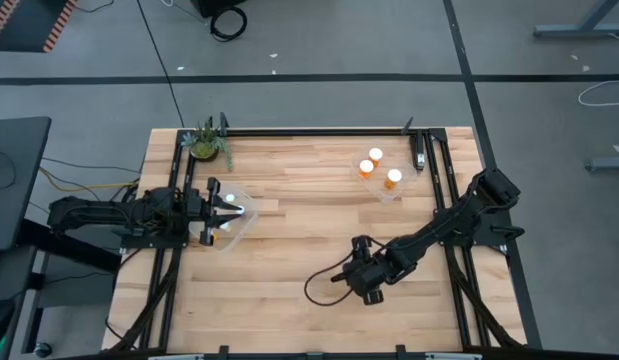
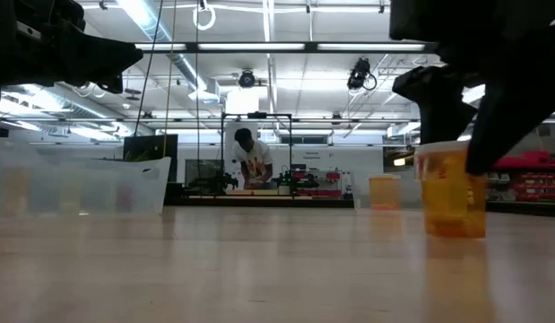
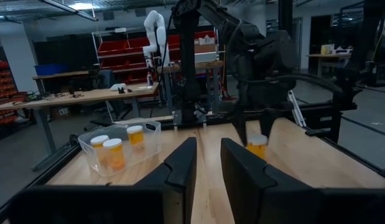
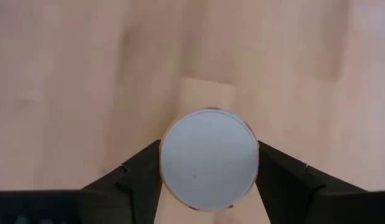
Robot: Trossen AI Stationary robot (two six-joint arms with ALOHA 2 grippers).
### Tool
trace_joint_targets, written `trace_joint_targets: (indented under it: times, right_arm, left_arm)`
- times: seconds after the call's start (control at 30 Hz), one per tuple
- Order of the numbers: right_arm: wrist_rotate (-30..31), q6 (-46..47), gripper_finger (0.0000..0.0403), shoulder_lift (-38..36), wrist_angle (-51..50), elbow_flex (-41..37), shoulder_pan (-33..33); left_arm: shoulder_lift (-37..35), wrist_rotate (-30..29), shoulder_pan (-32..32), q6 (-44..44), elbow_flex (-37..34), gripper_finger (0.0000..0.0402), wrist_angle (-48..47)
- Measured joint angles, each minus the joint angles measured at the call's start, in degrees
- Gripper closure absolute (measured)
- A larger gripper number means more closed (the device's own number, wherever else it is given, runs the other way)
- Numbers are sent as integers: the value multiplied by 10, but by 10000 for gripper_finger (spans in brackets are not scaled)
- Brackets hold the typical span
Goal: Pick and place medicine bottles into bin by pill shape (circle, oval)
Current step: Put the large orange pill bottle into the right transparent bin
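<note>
A medicine bottle (image 2: 452,193), amber with a white cap (image 4: 209,158), stands upright near the table's near middle. My right gripper (image 1: 366,278) is over it, pointing down, shut on it. My left gripper (image 1: 217,211) hovers over a clear bin (image 1: 239,228) at the table's left. Its fingers (image 3: 180,168) are empty, with a narrow gap between them. A second clear bin (image 1: 381,185) at the far right holds three capped bottles (image 1: 375,155); this bin also shows in the left wrist view (image 3: 117,149). My right gripper pinches the bottle's white cap (image 4: 170,162) between its two fingers, one on each side of the rim. The fingers come from above, pointing down. The bottle is upright, and its base (image 2: 455,231) seems to be on the table.
A small plant (image 1: 209,145) stands at the far left corner, and a dark tool (image 1: 417,155) lies at the far right. A black cable loop (image 1: 324,285) lies beside my right gripper. A person (image 2: 250,157) works in the room beyond.
</note>
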Motion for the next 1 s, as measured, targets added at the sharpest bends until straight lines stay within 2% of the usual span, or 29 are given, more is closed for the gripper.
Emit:
trace_joint_targets:
  times: [0.1,0.3,0.57,0.8,1.0]
  right_arm:
    - [39,-2,165,-4,-53,15,-13]
    - [173,15,169,-4,-202,65,-48]
    - [338,118,165,-4,-396,91,-108]
    - [360,139,164,-4,-453,91,-166]
    - [335,109,164,-4,-452,91,-229]
  left_arm:
    - [0,0,0,0,0,323,0]
    - [0,0,0,0,0,319,3]
    - [0,0,0,0,0,318,0]
    - [0,0,0,0,0,322,0]
    - [0,0,0,0,0,315,0]
